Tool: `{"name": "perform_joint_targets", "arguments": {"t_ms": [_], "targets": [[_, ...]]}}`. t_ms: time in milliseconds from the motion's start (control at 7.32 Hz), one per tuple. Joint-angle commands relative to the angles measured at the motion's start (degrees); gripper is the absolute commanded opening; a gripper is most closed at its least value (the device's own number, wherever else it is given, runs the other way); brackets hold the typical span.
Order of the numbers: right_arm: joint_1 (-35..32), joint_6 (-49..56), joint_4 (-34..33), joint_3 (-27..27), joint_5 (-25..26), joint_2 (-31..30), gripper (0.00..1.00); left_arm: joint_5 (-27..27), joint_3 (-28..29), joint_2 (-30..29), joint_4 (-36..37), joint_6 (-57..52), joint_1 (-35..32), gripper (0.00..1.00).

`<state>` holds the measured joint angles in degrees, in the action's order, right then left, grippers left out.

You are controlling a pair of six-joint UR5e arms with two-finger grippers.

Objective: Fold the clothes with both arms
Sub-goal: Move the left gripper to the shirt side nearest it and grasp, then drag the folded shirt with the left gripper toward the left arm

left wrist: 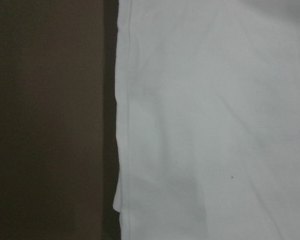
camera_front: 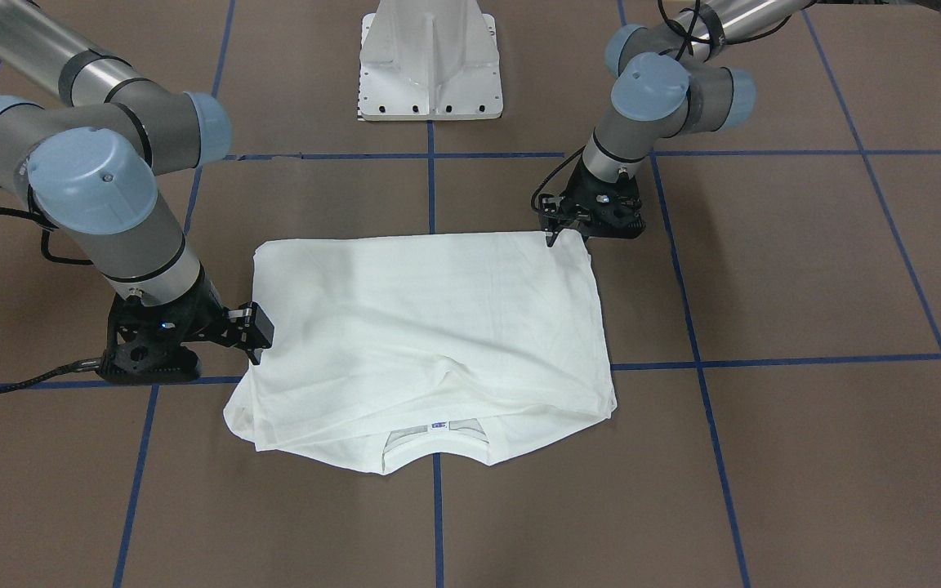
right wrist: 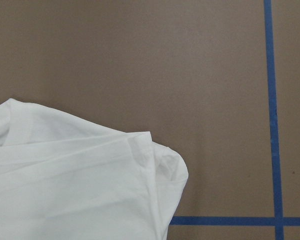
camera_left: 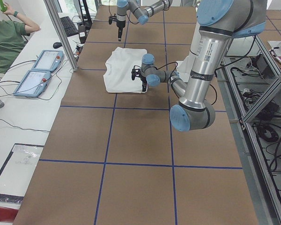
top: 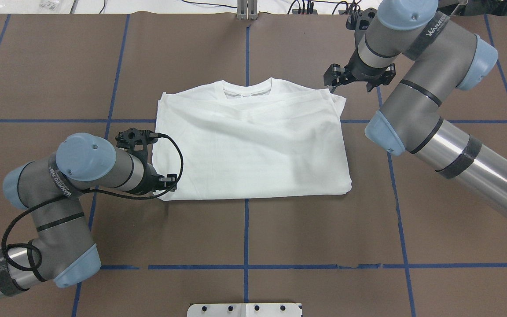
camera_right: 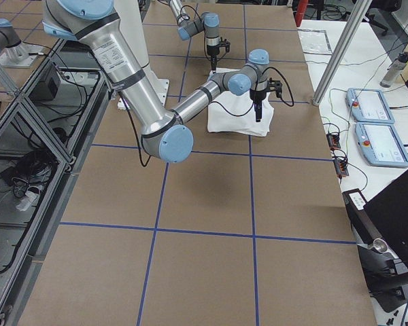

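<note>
Currently the shirt (top: 253, 141) lies flat in the middle of the table (top: 60, 66). It is folded into a neat block with the sleeves tucked out of sight, and the collar (top: 247, 90) peeks out on the far side, away from the robot's base. The top layer stops just short of that collar, so I read the hem-to-neck fold as done, with the crease along the near edge. No printed text shows on the upper face.

The left gripper (camera_front: 554, 235) sits low at the near left corner, its tips touching the cloth edge. Its wrist view shows only the shirt's border against the brown surface. The right gripper (camera_front: 254, 349) is at the far right corner, beside the shoulder, and its wrist view looks down on that rounded corner from above. I'd judge the two sit on opposite corners to be ready at the side edges, with the left about to grip its corner and turn the shirt on the table. The right pair of fingers is spread wide; whether the left pair is spread or closing, I cannot tell from these feeds, but neither is pinching cloth yet.
</note>
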<state>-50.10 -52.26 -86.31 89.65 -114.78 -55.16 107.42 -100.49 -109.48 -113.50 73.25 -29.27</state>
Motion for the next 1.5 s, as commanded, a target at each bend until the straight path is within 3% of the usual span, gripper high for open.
{"name": "perform_joint_targets", "arguments": {"t_ms": [0, 137, 410, 683, 820, 957, 1230, 1367], "targets": [[0.00, -0.03, 0.00, 0.00, 0.00, -0.03, 1.00, -0.02, -0.58, 0.49, 0.03, 0.23, -0.08, 0.00], [0.00, -0.03, 0.00, 0.00, 0.00, -0.03, 1.00, 0.07, -2.15, 0.93, 0.38, -0.38, -0.61, 0.00], [0.00, -0.03, -0.17, 0.52, 0.00, -0.03, 1.00, 0.16, -8.12, 9.25, 0.73, -8.93, -3.14, 0.00], [0.00, -0.38, -0.18, 0.53, 0.00, 0.06, 1.00, 0.16, -5.01, 10.61, 1.00, -22.73, -12.51, 0.00], [0.17, -0.64, -0.18, 0.79, 0.00, 0.06, 1.00, 0.16, -0.46, 9.56, 0.91, -28.28, -17.26, 0.00], [0.35, -0.73, -0.26, 0.88, 0.00, 0.14, 1.00, 0.07, 6.46, 4.33, 0.91, -32.77, -21.92, 0.00], [0.61, -1.08, -0.26, 1.14, 0.09, 0.41, 1.00, -0.02, 25.50, -9.71, -0.31, -35.71, -26.17, 0.00], [1.14, -1.96, -0.26, 1.06, 0.09, 0.84, 1.00, -2.81, 34.83, -17.01, -1.19, -37.80, -26.45, 0.00]]}}
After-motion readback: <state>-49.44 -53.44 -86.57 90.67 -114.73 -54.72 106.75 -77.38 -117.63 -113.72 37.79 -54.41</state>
